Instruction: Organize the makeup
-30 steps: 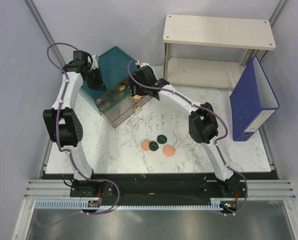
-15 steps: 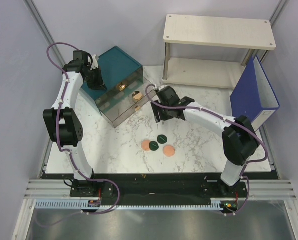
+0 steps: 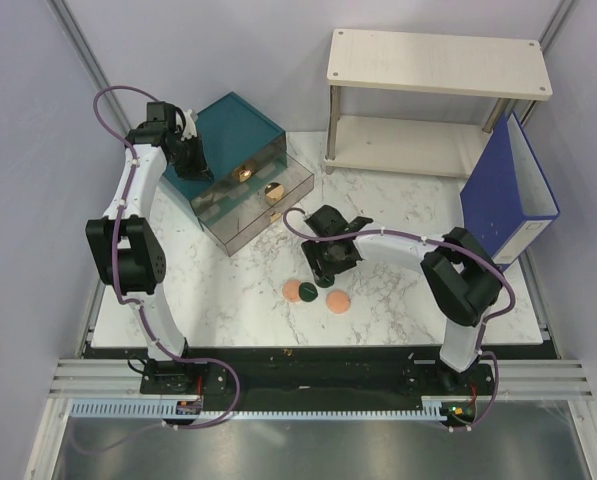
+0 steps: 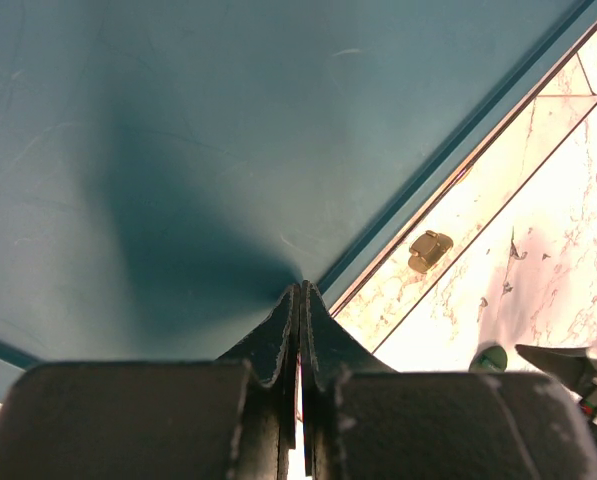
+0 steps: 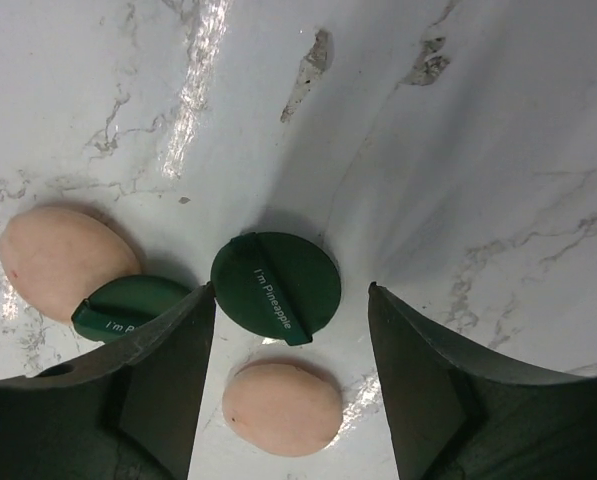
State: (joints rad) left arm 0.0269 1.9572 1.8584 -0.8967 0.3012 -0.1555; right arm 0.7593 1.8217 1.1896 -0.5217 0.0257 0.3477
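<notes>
**Open fingers over a green compact**

The right gripper (image 5: 288, 292) hangs over the marble table (image 5: 498, 140) with its fingers spread wide. One dark green compact (image 5: 276, 285) lies flat right between the fingers, and neither finger touches it. A peach disc (image 5: 283, 407) lies just behind it, toward the wrist. A second green compact (image 5: 128, 306) peeks out beside one finger, right against another peach disc (image 5: 63, 260). Well away, the left gripper (image 4: 300, 300) has its fingers pressed together, holding nothing, down at the top of the teal drawer box (image 4: 178, 150).
</notes>
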